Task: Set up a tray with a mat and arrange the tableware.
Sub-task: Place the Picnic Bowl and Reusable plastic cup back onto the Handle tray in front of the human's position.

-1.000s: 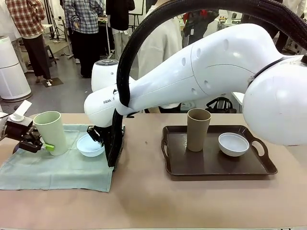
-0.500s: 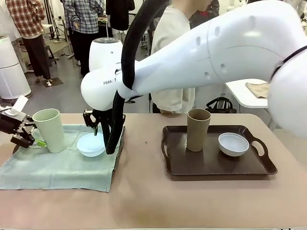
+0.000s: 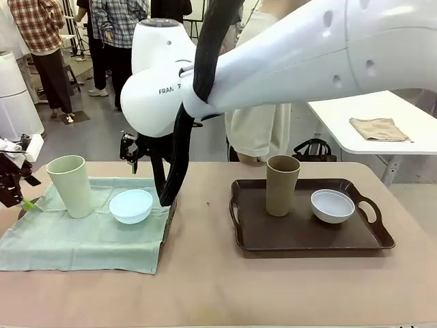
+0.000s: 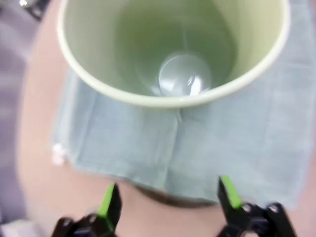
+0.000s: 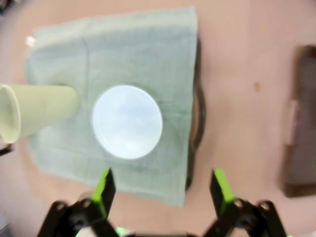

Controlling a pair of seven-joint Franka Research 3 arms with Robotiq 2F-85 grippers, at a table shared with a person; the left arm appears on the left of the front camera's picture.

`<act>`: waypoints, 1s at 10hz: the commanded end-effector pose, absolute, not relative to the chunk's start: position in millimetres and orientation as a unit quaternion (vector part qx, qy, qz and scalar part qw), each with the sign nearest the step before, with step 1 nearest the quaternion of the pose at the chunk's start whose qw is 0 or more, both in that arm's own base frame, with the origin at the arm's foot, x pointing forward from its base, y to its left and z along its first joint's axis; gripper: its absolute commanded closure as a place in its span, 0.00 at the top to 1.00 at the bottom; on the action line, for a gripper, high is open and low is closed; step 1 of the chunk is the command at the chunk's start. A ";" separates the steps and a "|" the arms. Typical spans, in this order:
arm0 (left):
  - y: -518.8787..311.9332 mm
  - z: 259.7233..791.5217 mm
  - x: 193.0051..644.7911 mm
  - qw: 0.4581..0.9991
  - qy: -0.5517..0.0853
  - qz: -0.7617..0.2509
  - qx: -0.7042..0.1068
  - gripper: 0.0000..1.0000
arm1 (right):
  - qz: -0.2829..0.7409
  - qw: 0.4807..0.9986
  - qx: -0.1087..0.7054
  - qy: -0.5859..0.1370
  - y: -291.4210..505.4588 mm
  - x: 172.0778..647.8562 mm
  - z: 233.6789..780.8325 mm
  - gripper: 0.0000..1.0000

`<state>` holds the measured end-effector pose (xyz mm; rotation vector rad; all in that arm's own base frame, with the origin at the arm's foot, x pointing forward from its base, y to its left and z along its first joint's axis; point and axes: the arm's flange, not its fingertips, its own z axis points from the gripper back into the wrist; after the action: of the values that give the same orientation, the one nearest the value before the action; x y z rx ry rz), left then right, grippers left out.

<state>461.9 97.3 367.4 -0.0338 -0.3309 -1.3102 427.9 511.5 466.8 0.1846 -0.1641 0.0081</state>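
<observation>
- The left hand [image 4: 168,195] is apart and empty, near the pale green tumbler [image 3: 70,186], which stands upright on the green mat [image 3: 75,246].
- The right hand [image 5: 162,185] is apart and empty, above the light blue bowl [image 3: 131,205] on that mat.
- The brown tumbler [image 3: 282,184] and whitish bowl [image 3: 332,205] stand on the brown tray [image 3: 307,239].

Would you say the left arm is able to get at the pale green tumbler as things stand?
Probably yes: the left gripper is open beside the pale green tumbler, upright on the green mat, nothing between them; the light blue bowl sits on its other side.
</observation>
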 end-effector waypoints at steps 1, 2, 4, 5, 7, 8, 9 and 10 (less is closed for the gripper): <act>67.3 415.9 426.0 0.799 -0.099 -0.591 0.056 1.00 | 0.017 0.994 0.067 -0.088 487.4 411.7 485.8 0.98; 56.9 433.2 418.3 0.803 -0.100 -0.582 0.075 1.00 | 0.011 0.994 0.060 -0.095 478.1 409.8 498.4 0.98; 38.4 472.1 400.1 0.816 -0.098 -0.561 0.094 1.00 | 0.006 0.995 0.044 -0.090 466.2 401.9 519.2 0.98; 27.6 487.3 395.4 0.825 -0.098 -0.545 0.112 1.00 | 0.007 0.997 0.029 -0.072 459.3 401.9 525.9 0.98; 2.8 519.5 391.4 0.854 -0.093 -0.507 0.071 1.00 | 0.023 0.998 0.023 -0.059 453.1 394.7 550.6 0.98; -7.9 533.3 398.0 0.876 -0.080 -0.472 0.058 1.00 | 0.018 0.997 0.031 -0.064 449.2 392.0 560.7 0.98; -19.5 545.8 404.0 0.893 -0.077 -0.439 0.060 1.00 | 0.012 0.997 0.032 -0.062 445.3 390.7 565.3 0.98; -29.4 556.4 411.4 0.903 -0.082 -0.414 0.074 1.00 | 0.011 0.997 0.036 -0.062 444.5 389.7 566.1 0.98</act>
<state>396.4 -18.4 547.7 0.1418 -0.1763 -0.9299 390.8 449.9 567.5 0.0554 -0.1498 0.0177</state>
